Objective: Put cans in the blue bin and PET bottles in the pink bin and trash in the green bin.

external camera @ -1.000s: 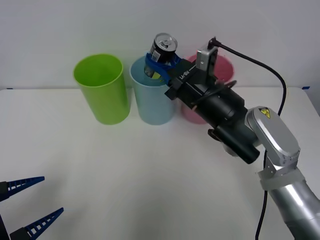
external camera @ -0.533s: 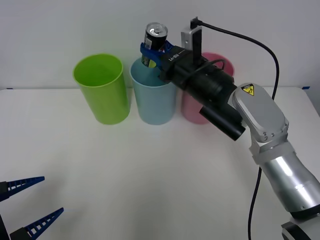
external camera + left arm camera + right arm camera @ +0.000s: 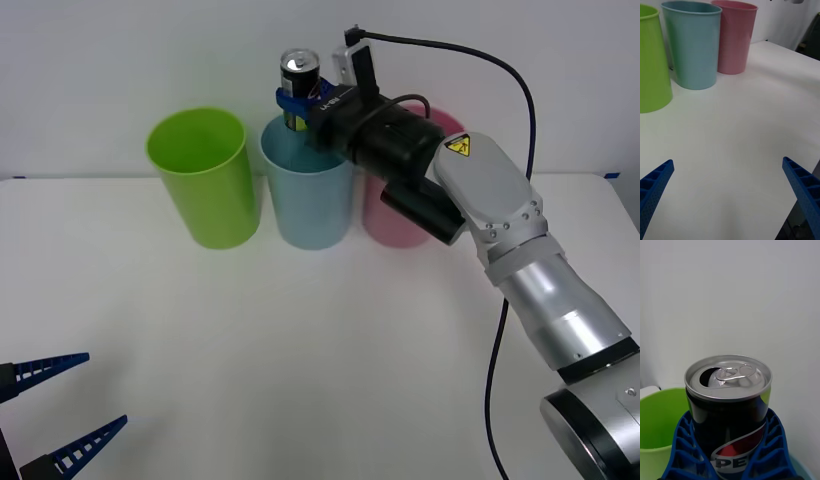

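Right now my right end effector (image 3: 297, 102) is clamped on the can (image 3: 299, 74), upright just above the blue bin (image 3: 308, 195) below it. If I let go off-centre, it could clip the rim and tumble onto the worktop (image 3: 300, 340); my left end effector (image 3: 50, 415) waits spread wide.

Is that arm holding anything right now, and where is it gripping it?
Yes: the right gripper holds the can by its sides, upright above the blue bin.
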Robot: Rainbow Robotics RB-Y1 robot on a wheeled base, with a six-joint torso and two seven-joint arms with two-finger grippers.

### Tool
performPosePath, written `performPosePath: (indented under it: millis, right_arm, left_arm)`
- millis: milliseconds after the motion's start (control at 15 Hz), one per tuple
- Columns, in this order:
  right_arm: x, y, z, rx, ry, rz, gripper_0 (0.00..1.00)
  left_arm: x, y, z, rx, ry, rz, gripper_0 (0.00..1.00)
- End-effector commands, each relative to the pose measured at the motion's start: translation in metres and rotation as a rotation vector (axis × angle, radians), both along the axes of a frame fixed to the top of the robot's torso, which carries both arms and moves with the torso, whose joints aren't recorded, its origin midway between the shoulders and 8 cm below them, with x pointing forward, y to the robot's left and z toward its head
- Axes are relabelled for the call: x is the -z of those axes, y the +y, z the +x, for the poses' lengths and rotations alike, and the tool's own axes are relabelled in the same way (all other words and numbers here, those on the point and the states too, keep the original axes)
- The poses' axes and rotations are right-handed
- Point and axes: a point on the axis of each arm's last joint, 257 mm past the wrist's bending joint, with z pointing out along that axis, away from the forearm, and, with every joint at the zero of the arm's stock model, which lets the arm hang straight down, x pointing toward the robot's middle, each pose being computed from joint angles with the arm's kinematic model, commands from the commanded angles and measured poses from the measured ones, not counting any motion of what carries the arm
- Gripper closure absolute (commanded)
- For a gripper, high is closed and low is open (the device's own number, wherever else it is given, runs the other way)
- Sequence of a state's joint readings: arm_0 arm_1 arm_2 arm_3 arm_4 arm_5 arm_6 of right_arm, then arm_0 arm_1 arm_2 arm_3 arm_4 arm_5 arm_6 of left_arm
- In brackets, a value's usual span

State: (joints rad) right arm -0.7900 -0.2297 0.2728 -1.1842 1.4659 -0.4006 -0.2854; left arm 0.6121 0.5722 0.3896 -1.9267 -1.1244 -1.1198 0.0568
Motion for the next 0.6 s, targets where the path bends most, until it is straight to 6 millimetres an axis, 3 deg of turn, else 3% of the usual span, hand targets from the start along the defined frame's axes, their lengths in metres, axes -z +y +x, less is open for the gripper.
performPosePath:
  millis: [67,600]
  right_arm:
    - [0.012,0.005,0.01,0.006,0.02,-0.04,1.0]
    - [0.036,-0.006,0.019,0.038,0.04,-0.099,1.0]
  left_arm:
    - [0.0,0.0,0.0,0.0,0.0,0.0,0.0]
    - [0.0,0.0,0.0,0.0,0.0,0.0,0.0]
